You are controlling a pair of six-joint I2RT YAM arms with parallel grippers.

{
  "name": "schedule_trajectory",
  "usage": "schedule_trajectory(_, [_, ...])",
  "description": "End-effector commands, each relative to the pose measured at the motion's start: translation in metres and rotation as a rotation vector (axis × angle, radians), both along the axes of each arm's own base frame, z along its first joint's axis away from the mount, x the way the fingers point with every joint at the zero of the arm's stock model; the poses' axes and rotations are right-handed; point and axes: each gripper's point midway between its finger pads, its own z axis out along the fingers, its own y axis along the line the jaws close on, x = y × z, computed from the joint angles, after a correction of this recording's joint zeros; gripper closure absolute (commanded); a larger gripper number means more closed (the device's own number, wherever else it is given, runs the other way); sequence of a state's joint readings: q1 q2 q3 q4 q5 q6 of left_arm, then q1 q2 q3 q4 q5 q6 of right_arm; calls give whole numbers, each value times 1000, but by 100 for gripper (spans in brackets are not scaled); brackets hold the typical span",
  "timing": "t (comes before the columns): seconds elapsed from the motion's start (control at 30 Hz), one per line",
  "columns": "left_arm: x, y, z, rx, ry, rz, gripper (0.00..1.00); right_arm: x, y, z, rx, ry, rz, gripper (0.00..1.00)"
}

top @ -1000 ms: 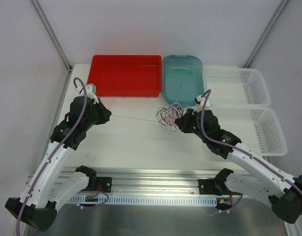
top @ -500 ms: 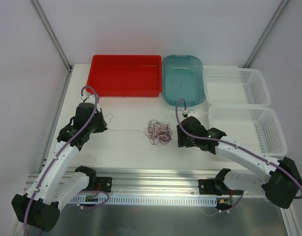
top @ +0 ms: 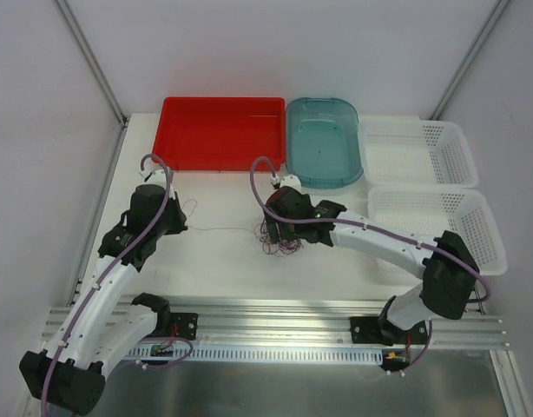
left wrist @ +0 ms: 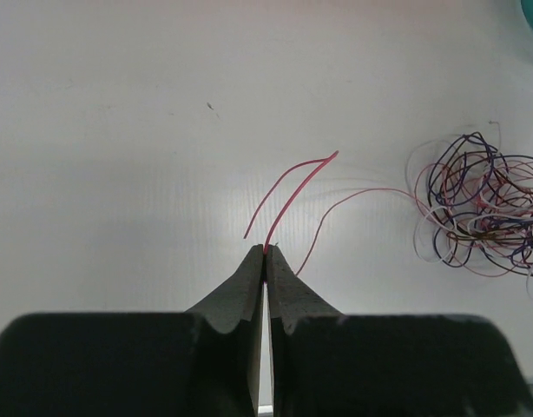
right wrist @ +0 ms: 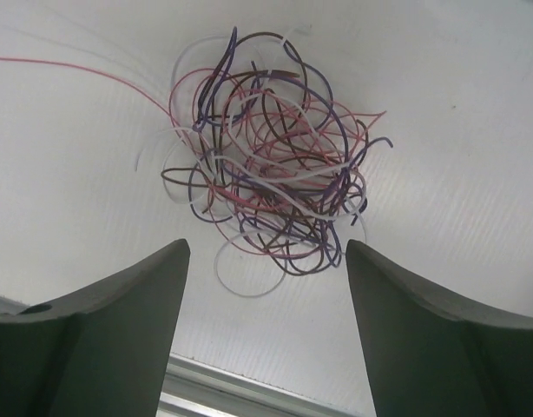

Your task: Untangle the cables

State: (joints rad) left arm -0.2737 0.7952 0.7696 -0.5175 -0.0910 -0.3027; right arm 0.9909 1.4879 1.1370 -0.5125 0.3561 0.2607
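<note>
The cables are a loose tangle [top: 281, 238] of thin white, red, purple and dark strands lying on the white table. One red strand [top: 223, 231] runs left from it to my left gripper [top: 181, 228]. In the left wrist view that gripper [left wrist: 266, 252] is shut on a red strand [left wrist: 292, 187], with the tangle [left wrist: 479, 204] off to the right. My right gripper [top: 275, 229] hangs just over the tangle. In the right wrist view it [right wrist: 267, 252] stands open, fingers wide apart, with the tangle [right wrist: 271, 187] just ahead of them and nothing held.
A red bin [top: 219, 130] and a teal bin [top: 323, 152] stand along the back. Two white baskets [top: 414, 149] [top: 440, 228] sit at the right. A metal rail [top: 275, 313] runs along the table's near edge.
My right gripper opened, let go of the tangle and swung left to hang over it. The tangle shifted left and nearer. The taut strand to the left gripper went slack.
</note>
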Motion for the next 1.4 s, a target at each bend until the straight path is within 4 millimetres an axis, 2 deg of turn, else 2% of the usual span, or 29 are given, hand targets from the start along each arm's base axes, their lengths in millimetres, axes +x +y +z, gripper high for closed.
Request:
schedule_trajectory(0.0, [4, 14, 8, 41, -58, 59, 100, 21, 6, 5, -58, -53, -17, 23])
schedule_trajectory(0.03, [4, 18, 9, 50, -65, 75, 100, 25, 7, -10, -105, -40, -23, 23])
schedule_trajectory(0.1, [3, 27, 13, 71, -88, 114, 100, 31, 8, -20, -130, -23, -34, 23])
schedule_trajectory(0.13, [3, 29, 13, 75, -91, 125, 100, 32, 8, -34, -157, -1, -33, 23])
schedule_trajectory(0.3, [1, 44, 19, 92, -122, 195, 100, 46, 4, -67, -215, 35, -67, 30])
schedule_trajectory(0.33, [1, 49, 19, 102, -123, 215, 100, 49, -1, -73, -225, 45, -82, 39])
schedule_trajectory(0.4, [-1, 55, 18, 117, -125, 243, 100, 53, -7, -72, -215, 40, -100, 53])
schedule_trajectory(0.43, [-1, 62, 20, 135, -130, 273, 100, 55, -15, -72, -218, 40, -114, 67])
schedule_trajectory(0.5, [-4, 70, 19, 156, -121, 312, 100, 59, -28, -55, -218, 3, -139, 79])
schedule_trajectory(0.53, [-5, 78, 19, 175, -119, 349, 100, 62, -38, -51, -235, -7, -150, 90])
schedule_trajectory(0.57, [-6, 81, 20, 185, -118, 365, 100, 61, -47, -43, -250, -16, -158, 95])
schedule_trajectory(0.6, [-8, 85, 18, 195, -109, 379, 100, 62, -54, -25, -232, -50, -170, 98])
schedule_trajectory(0.67, [-10, 96, 18, 213, -102, 430, 100, 62, -71, -8, -225, -68, -182, 99])
schedule_trajectory(0.7, [-11, 100, 17, 220, -91, 446, 100, 60, -77, 15, -178, -105, -190, 99])
schedule_trajectory(0.8, [-14, 114, 13, 235, -65, 506, 100, 57, -96, 53, -137, -157, -198, 99])
schedule_trajectory(0.83, [-14, 116, 12, 238, -57, 516, 100, 55, -104, 76, -87, -196, -207, 99])
schedule_trajectory(0.9, [-16, 124, 11, 243, -43, 552, 100, 49, -111, 105, -39, -238, -187, 99])
schedule_trajectory(0.93, [-16, 126, 10, 243, -34, 560, 100, 45, -119, 127, 7, -280, -198, 99])
schedule_trajectory(1.07, [-16, 134, 6, 230, -8, 596, 100, 31, -134, 172, 100, -366, -172, 96])
schedule_trajectory(1.17, [-14, 134, 2, 196, 12, 592, 100, 21, -129, 183, 170, -379, -117, 93])
schedule_trajectory(1.2, [-12, 132, 3, 185, 9, 582, 100, 16, -118, 180, 207, -355, -66, 93])
schedule_trajectory(1.33, [-6, 119, -3, 143, 29, 511, 100, 11, -84, 145, 282, -241, 15, 93])
schedule_trajectory(1.37, [-2, 112, -7, 121, 46, 476, 100, 10, -72, 126, 297, -196, 16, 93])
